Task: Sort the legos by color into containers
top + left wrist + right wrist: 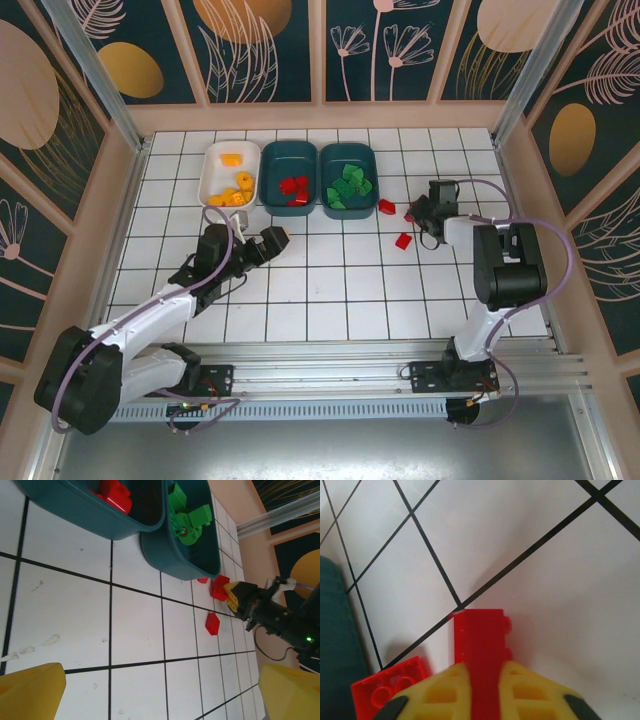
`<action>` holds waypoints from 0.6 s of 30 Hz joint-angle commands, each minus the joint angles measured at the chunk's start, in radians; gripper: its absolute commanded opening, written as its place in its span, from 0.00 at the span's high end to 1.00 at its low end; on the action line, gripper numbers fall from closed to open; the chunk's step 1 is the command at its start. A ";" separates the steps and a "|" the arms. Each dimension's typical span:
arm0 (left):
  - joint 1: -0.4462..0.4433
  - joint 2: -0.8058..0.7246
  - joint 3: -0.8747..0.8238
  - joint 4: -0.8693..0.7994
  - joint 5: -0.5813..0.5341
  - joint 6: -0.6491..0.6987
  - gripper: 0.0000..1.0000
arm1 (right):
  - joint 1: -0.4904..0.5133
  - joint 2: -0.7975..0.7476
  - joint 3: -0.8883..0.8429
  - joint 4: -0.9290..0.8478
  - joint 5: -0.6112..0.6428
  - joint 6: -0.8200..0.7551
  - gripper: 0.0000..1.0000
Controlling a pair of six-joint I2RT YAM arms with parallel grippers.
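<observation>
Red lego brick (479, 640) is caught between the right pincer's (480, 685) yellow fingers, clenched tight on it, toward the counter's (330, 290) far right, near the green-filled teal tray (350, 148). A second red brick (387, 687) lies just beside it. A third red brick (212, 623) sits loose nearby. The left pincer (160, 695) hangs released over mid-counter.

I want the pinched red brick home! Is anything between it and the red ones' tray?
Yes: the green-brick tray sits between the right gripper's red brick and the red tray. It likely must be carried over.
</observation>
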 commanded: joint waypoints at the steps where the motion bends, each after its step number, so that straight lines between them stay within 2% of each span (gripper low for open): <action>1: -0.005 -0.044 0.021 -0.064 -0.067 0.033 0.01 | 0.059 -0.142 0.003 0.010 0.044 -0.016 0.89; 5: 0.008 -0.113 -0.009 -0.114 -0.234 -0.026 0.02 | 0.209 -0.246 0.029 0.016 0.109 -0.059 0.89; 7: 0.046 -0.135 -0.046 -0.133 -0.292 -0.086 0.02 | 0.302 -0.252 0.048 0.068 0.121 -0.085 0.90; 11: 0.183 -0.158 -0.157 -0.061 -0.195 -0.189 0.02 | 0.438 -0.122 0.186 0.101 0.109 -0.115 0.90; 14: 0.200 -0.151 -0.158 -0.074 -0.169 -0.165 0.02 | 0.501 0.036 0.345 0.061 0.091 -0.142 0.90; 18: 0.200 -0.141 -0.110 -0.135 -0.138 -0.102 0.02 | 0.523 0.217 0.548 0.011 0.016 -0.173 0.91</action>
